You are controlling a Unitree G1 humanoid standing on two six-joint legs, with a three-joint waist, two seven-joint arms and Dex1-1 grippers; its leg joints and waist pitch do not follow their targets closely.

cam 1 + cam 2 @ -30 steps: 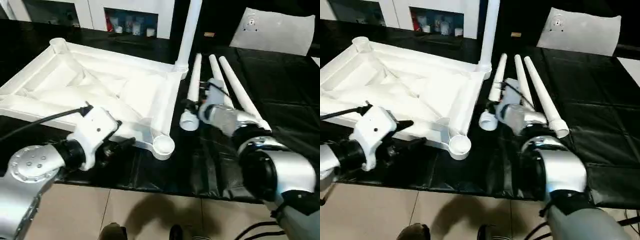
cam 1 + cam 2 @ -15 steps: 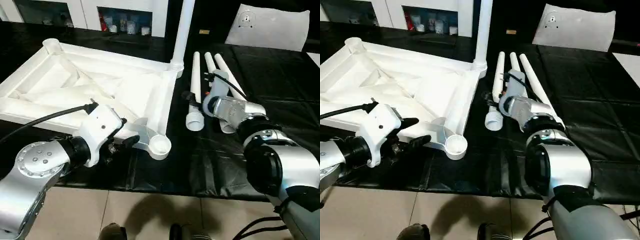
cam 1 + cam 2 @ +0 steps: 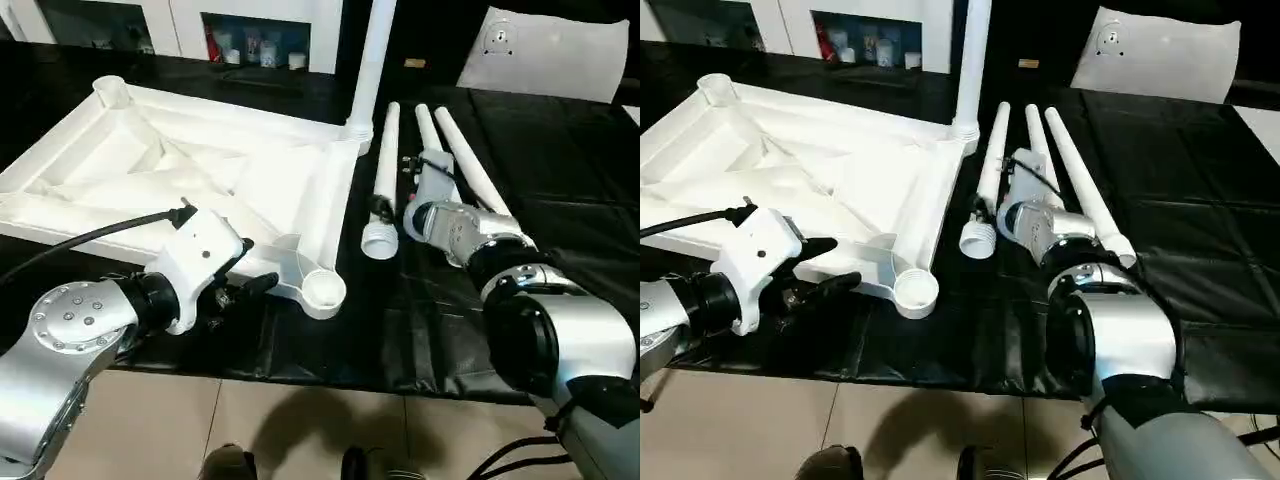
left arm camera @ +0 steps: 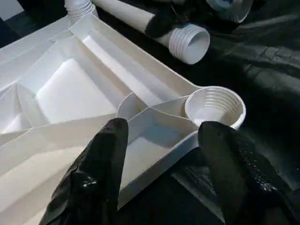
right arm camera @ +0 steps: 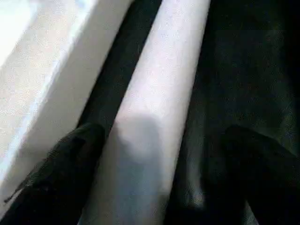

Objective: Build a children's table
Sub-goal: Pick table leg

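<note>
One tapered white tube leg (image 3: 372, 55) stands upright in the far corner socket of the white plastic tabletop (image 3: 200, 170), which lies ribbed side up on the black mat (image 3: 560, 160); three loose legs (image 3: 383, 165) lie just beside it. Left gripper (image 4: 161, 154), fingers spread, straddles the near corner by the empty threaded socket (image 4: 214, 107). Right gripper (image 5: 161, 178), fingers spread wide, straddles the nearest loose leg without closing; three legs left, by my estimate.

Table top (image 3: 200, 170): plain white plastic, underside up, its ribs running in diagonal lines to round white corner sockets, the nearest socket (image 4: 214, 107) ringed inside with fine threads. Three loose legs (image 3: 383, 170) and one upright leg (image 3: 375, 60) at the top's far corner: plain white tubes, unpatterned, the nearest end ridged. Bench cover (image 3: 1200, 220): black, glossy and creased; the floor (image 3: 300, 430) at its near edge is beige tile, and both forearms (image 3: 70, 330) are silver with black fingers (image 4: 93, 173).
</note>
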